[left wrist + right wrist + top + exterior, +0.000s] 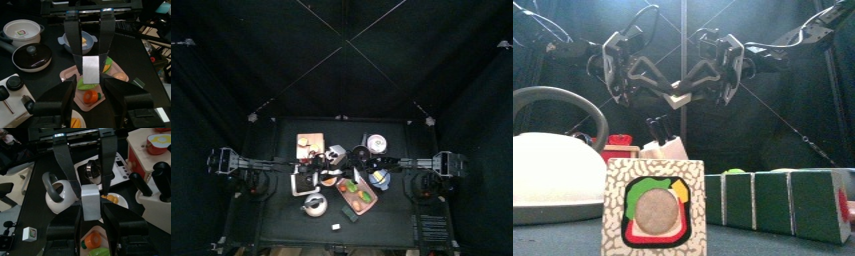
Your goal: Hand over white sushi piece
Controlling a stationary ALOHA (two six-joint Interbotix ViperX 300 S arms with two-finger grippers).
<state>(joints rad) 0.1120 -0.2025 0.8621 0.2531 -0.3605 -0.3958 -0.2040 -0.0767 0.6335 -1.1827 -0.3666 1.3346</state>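
Both claws meet in mid-air above the bench (271,215): our left claw (88,75) and right claw (91,203) each show a white sushi piece (89,74) standing between their jaws, well above the pink tray (70,75) of toy food. In the front view the piece (677,99) hangs where the two claws come together. We judge the exchange is midway, with only the right claw closed on it. To do it well, we should keep the receiving claw firm on a free end before the giving claw opens, and draw apart slowly and straight, so the piece does not twist out. The left claw is giving, but we cannot tell how much of the piece the right claw holds; the front view's foreground boxes (653,205) hide the bench.
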